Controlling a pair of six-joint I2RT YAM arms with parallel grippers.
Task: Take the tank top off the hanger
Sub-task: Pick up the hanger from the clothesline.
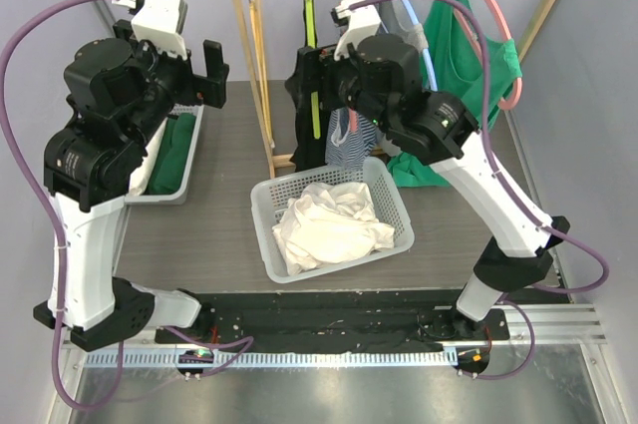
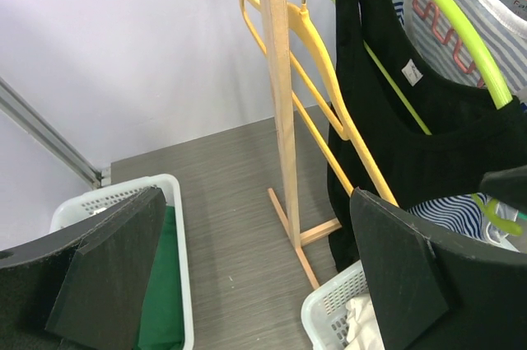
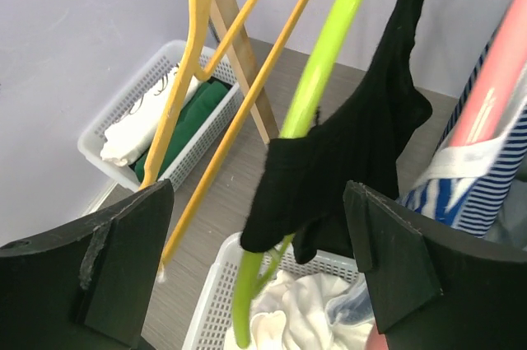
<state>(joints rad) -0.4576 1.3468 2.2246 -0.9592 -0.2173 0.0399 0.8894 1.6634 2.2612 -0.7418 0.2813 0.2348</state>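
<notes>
**Both grippers released; the black tank top hangs on its lime-green hanger on the rack.**

Your right gripper [image 3: 255, 263] has its jaws spread wide and is up at the rail. The black tank top [image 3: 350, 152] and the lime-green hanger [image 3: 325, 62] show in the gap beyond its pads, and neither pad is pressing on them. A bunch of the black cloth is wrapped round the hanger's arm. Your left gripper [image 2: 259, 272] is also wide apart with nothing in it, and it faces the wooden rack post [image 2: 280, 103] and a bare yellow hanger [image 2: 317, 53]. A small white label [image 2: 412, 72] sits inside the tank top's neckline, but its print is too small for you to read. Below the rack stands a white basket [image 1: 261, 229] holding white cloth [image 1: 329, 224]. To your left, a second basket [image 2: 177, 202] holds green cloth.
</notes>
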